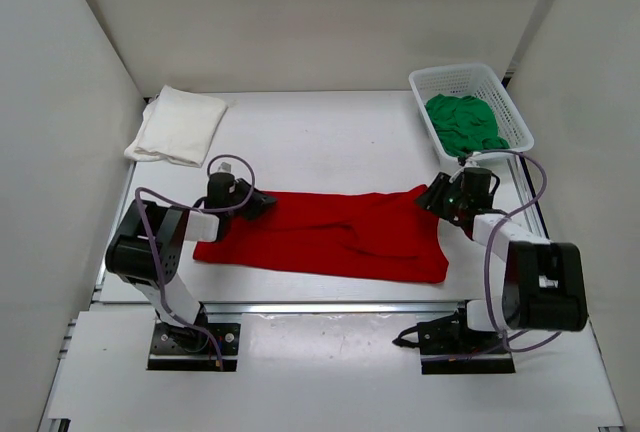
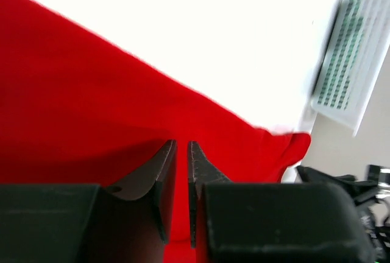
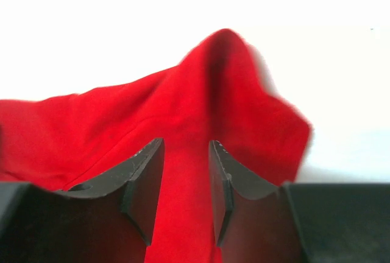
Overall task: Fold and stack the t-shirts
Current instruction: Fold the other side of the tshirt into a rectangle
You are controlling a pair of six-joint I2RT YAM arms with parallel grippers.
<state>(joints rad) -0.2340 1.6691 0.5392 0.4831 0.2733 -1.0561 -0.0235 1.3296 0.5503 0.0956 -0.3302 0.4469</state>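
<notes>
Red cloth fills most of what I see from both wrists: the red t-shirt [image 1: 330,237] lies on the white table [image 1: 320,132] as a long band running left to right, just ahead of the two arm bases. Its near edge looks fairly straight, and there are soft creases around the middle.

My left gripper [image 1: 262,202] sits low over the far edge of that band, in from its left corner. On the left wrist camera its jaws stand only a thin slit apart, with red fabric filling the slit, but the shirt's edge runs beyond the fingertips, not pinched between them.

My right gripper [image 1: 432,197] is at the far right corner. On the right wrist camera its jaws stand clearly parted, with red cloth lying in the gap and rising in a bunched peak just beyond the fingertips [image 3: 216,153]. I see no clamp on the fabric there.

At the far left of the table, well apart from the red shirt, the white t-shirt [image 1: 178,124] lies folded into a neat rectangle. At the far right, the green t-shirt [image 1: 463,120] sits crumpled inside the white mesh basket [image 1: 470,74], near the right gripper.
</notes>
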